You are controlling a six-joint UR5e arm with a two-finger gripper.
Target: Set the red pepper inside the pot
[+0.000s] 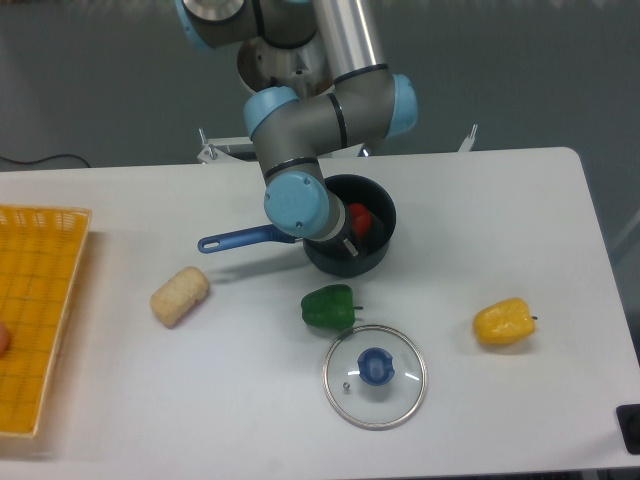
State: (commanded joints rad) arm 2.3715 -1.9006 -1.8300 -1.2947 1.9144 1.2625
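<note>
The dark pot [372, 252] with its long blue handle [240, 240] stands at the table's middle back. Inside it shows part of the red pepper [360, 217], a glossy red patch against the far inner wall. My gripper [347, 238] reaches down into the pot; the wrist's blue cap hides most of it. Only a thin finger tip [349, 243] shows beside the pepper, and the view does not reveal whether the fingers hold the pepper or stand apart.
A green pepper [328, 307] lies just in front of the pot. Below it rests a glass lid with a blue knob [374, 375]. A yellow pepper [505, 322] is at the right, a beige corn-like roll [180, 295] at the left, a yellow basket [35, 310] at the far left edge.
</note>
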